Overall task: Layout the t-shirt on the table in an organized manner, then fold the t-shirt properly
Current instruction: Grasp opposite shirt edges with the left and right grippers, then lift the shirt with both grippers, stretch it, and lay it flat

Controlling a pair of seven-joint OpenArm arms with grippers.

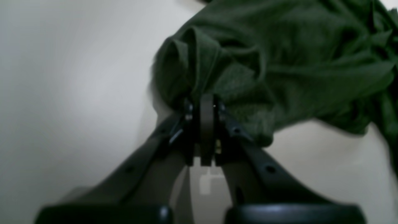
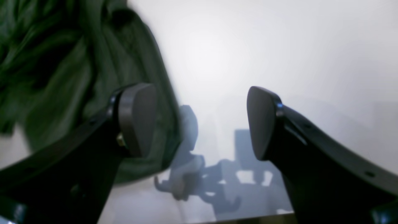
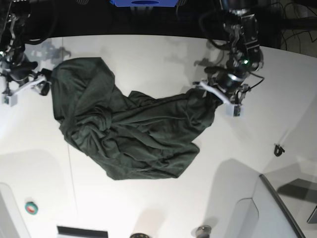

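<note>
The dark green t-shirt [image 3: 129, 134] lies crumpled across the middle of the white table [image 3: 148, 59], stretched from upper left to right. My left gripper [image 3: 210, 94] is at the shirt's right end. In the left wrist view its fingers [image 1: 203, 105] are shut on a bunched fold of the t-shirt [image 1: 279, 62]. My right gripper [image 3: 43, 82] is at the shirt's upper left edge. In the right wrist view it [image 2: 199, 121] stands open with the t-shirt's edge and bare table showing between the pads. The t-shirt [image 2: 62, 62] lies behind its left pad [image 2: 136, 118]; whether they touch I cannot tell.
A small dark object [image 3: 279, 148] lies on the table at the right. A red and green round thing [image 3: 31, 208] sits near the front left. A grey panel [image 3: 277, 198] fills the front right corner. A thin seam line [image 3: 69, 163] runs down the table.
</note>
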